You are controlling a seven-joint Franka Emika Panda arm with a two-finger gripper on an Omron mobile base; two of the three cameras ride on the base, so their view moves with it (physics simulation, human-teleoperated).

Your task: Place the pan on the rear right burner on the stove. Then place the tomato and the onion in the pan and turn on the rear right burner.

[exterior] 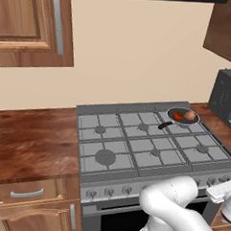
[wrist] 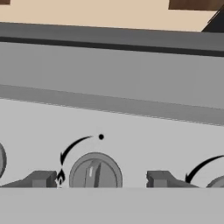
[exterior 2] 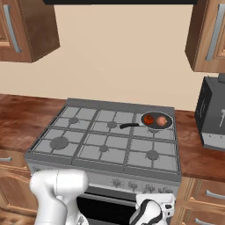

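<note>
The black pan [exterior: 182, 116] [exterior 2: 157, 121] sits at the rear right of the stove [exterior: 149, 148], covering the rear right burner. The red tomato [exterior: 178, 116] [exterior 2: 149, 119] and the paler onion [exterior: 190, 115] [exterior 2: 161, 121] lie side by side in it. The pan's handle points left. In the hand view, my gripper [wrist: 100, 179] is low in front of the stove's knob panel. It is open, with its dark fingertips [wrist: 41, 178] either side of a round grey knob [wrist: 95, 171] and gaps showing between them and the knob.
More knobs [wrist: 216, 183] flank this one on the front panel. A dark appliance [exterior: 226, 94] [exterior 2: 213, 116] stands on the counter right of the stove. Wooden counter [exterior: 29, 141] lies to the left, with cabinets above and drawers below.
</note>
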